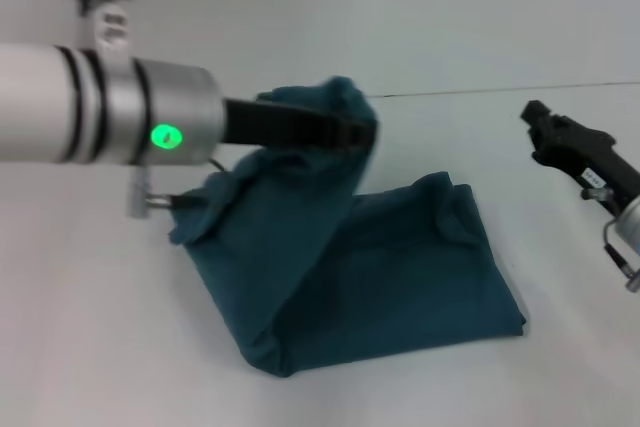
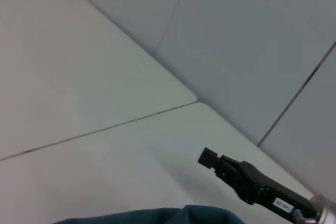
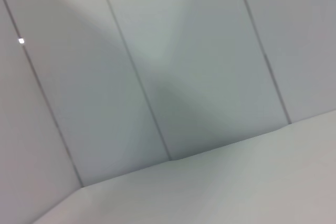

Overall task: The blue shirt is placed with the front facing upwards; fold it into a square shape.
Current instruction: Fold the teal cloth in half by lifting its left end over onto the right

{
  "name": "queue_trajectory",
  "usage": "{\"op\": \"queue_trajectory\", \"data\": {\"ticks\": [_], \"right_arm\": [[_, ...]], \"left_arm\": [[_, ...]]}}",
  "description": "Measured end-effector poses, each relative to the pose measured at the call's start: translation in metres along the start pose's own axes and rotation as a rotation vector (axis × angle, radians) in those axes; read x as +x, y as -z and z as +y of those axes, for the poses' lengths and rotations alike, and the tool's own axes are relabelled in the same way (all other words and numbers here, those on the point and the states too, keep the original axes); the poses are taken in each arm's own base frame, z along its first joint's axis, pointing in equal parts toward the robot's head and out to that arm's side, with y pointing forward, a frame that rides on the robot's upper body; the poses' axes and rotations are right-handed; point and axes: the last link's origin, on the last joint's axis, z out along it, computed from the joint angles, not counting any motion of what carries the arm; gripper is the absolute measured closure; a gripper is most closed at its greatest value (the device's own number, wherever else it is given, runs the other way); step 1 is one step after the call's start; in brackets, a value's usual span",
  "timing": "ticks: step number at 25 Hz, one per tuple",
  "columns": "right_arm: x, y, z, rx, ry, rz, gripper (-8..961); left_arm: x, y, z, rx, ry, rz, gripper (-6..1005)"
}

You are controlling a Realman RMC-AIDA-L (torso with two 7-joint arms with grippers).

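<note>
Left gripper (image 1: pixel 362 130), black fingers closed on a raised fold of the dark teal-blue cotton shirt (image 1: pixel 400 267), pinching the cloth at its highest point. The fabric bunches around the fingertips and drapes down from them to the table. The rest of the shirt lies below and to the right of this gripper, partly folded, flat on the surface, with a rounded folded corner nearest the robot. No lettering shows on the visible side.

Left arm: white and silver cylinder with black bands and a lit green indicator light (image 1: pixel 165 135), reaching in from the left edge of the head view, roughly level, forearm pointing toward the right. A thin cable hangs under the wrist.

Right gripper (image 1: pixel 537 119), black, hovers off the table to the right of the shirt, well apart from the left gripper and touching nothing; it is closed. It also appears in the left wrist view (image 2: pixel 207 157), beyond a sliver of teal cloth (image 2: pixel 173 216). Right arm enters from the right edge, angled up and inward.

White matte table (image 1: pixel 100 347) with a thin dark seam line (image 1: pixel 500 90) running across it behind the shirt. Pale grey panelled wall (image 3: pixel 199 66) with vertical joints stands behind the table.
</note>
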Motion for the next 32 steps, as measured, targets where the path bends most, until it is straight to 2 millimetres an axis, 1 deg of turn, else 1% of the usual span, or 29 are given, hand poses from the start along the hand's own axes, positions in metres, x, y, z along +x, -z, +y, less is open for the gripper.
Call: {"op": "queue_trajectory", "data": {"ticks": [1, 4, 5, 7, 9, 12, 15, 18, 23, 28, 31, 32], "right_arm": [[-0.001, 0.002, -0.004, 0.013, 0.004, 0.0, 937], [-0.003, 0.007, -0.011, 0.034, 0.013, 0.003, 938], [-0.002, 0.008, -0.012, 0.038, 0.014, 0.005, 938], [-0.001, 0.01, -0.014, 0.044, 0.014, 0.008, 938], [-0.001, 0.011, -0.015, 0.048, 0.015, 0.009, 939], [0.0, 0.011, -0.016, 0.052, 0.015, 0.012, 939], [0.0, 0.012, -0.016, 0.054, 0.016, 0.018, 940], [0.0, 0.012, -0.02, 0.069, 0.012, 0.025, 938], [-0.008, 0.015, -0.033, 0.097, -0.025, 0.041, 934], [-0.013, 0.018, -0.04, 0.106, -0.039, 0.048, 933], [-0.013, 0.019, -0.041, 0.106, -0.042, 0.058, 932], [-0.013, 0.019, -0.041, 0.105, -0.043, 0.061, 932]], "left_arm": [[-0.001, -0.003, 0.003, -0.005, 0.0, 0.001, 912], [-0.01, -0.026, 0.02, -0.033, -0.01, 0.002, 912], [-0.014, -0.034, 0.027, -0.043, -0.019, -0.001, 912], [-0.02, -0.046, 0.035, -0.052, -0.032, -0.003, 912], [-0.03, -0.063, 0.043, -0.066, -0.035, -0.018, 912], [-0.045, -0.087, 0.05, -0.08, -0.023, -0.049, 911], [-0.064, -0.107, 0.054, -0.101, -0.004, -0.085, 911], [-0.077, -0.118, 0.061, -0.13, -0.006, -0.093, 911], [-0.079, -0.121, 0.064, -0.137, -0.07, -0.057, 911], [-0.078, -0.122, 0.058, -0.114, -0.1, -0.037, 775], [-0.077, -0.123, 0.056, -0.1, -0.117, -0.026, 544], [-0.077, -0.124, 0.055, -0.097, -0.119, -0.027, 498]]}}
